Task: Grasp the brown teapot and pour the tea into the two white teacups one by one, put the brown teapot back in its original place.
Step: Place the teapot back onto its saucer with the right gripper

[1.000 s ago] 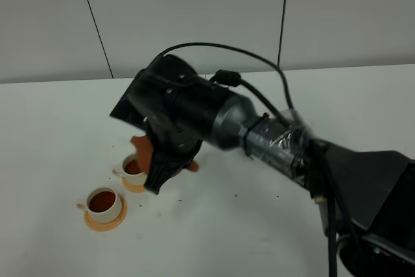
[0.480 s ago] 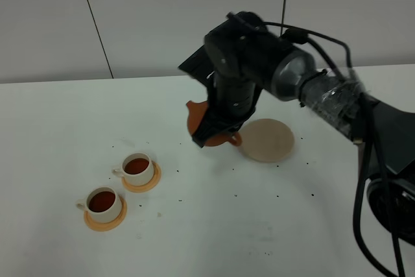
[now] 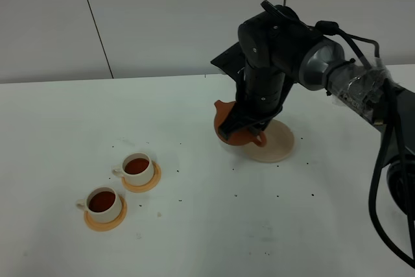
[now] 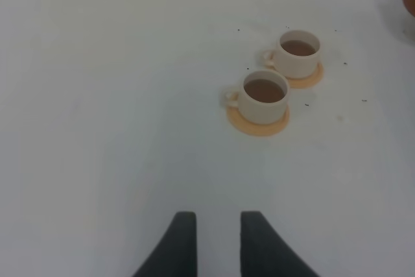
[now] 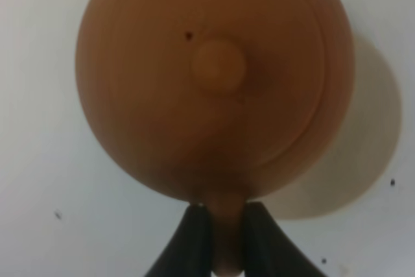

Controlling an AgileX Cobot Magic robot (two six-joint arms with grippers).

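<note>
My right gripper (image 3: 249, 124) is shut on the loop handle of the brown teapot (image 3: 227, 121) and holds it above the left edge of the beige coaster (image 3: 277, 144). In the right wrist view the teapot (image 5: 214, 76) is seen from above with its knobbed lid, its handle between my fingers (image 5: 194, 238), and the coaster (image 5: 373, 134) shows past its side. The two white teacups (image 3: 137, 167) (image 3: 104, 202) stand on orange saucers at the front left, both holding dark tea. The left wrist view shows them (image 4: 299, 50) (image 4: 264, 92) ahead of my left gripper (image 4: 217, 225), which is slightly open and empty.
The white table (image 3: 214, 225) has small dark specks scattered on it. A grey panelled wall (image 3: 188, 17) runs behind the table. The right arm's black cable (image 3: 389, 160) loops at the right side.
My right arm has carried the teapot from above the cups to the right and back, and still holds it in the air near the coaster's left edge. The cups stay put.
</note>
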